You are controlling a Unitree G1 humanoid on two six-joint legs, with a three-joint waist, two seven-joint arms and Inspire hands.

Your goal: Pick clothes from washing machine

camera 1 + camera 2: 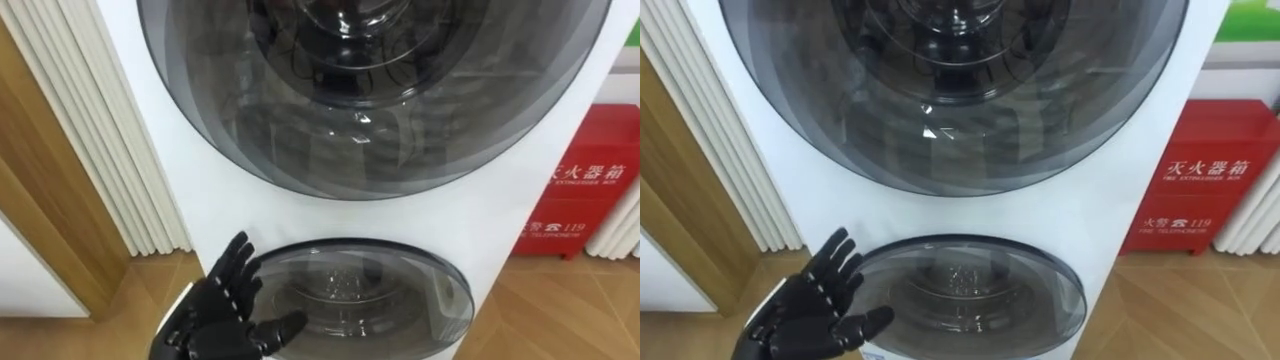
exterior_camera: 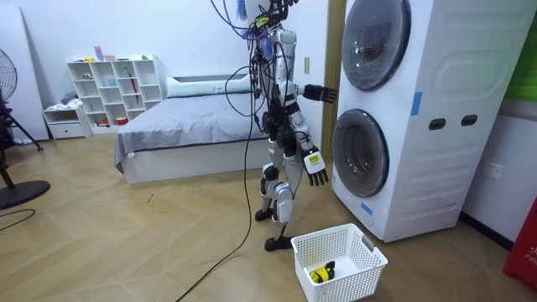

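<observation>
A white stacked washing machine (image 2: 436,168) stands right in front of me, and I stand upright facing it. Its upper round glass door (image 1: 370,90) and lower round glass door (image 1: 370,295) are both closed. I cannot make out clothes behind the dark glass. My left hand (image 1: 215,315) is raised with its fingers spread, open and empty, at the left rim of the lower door. In the room view my right hand (image 2: 315,165) hangs by my hip with relaxed fingers, holding nothing.
A white laundry basket (image 2: 340,260) sits on the wood floor by my feet with a small yellow and black item (image 2: 321,273) inside. A red fire-equipment cabinet (image 1: 580,190) stands right of the machine, a wooden door frame (image 1: 40,200) to its left. A bed (image 2: 193,126) lies behind me.
</observation>
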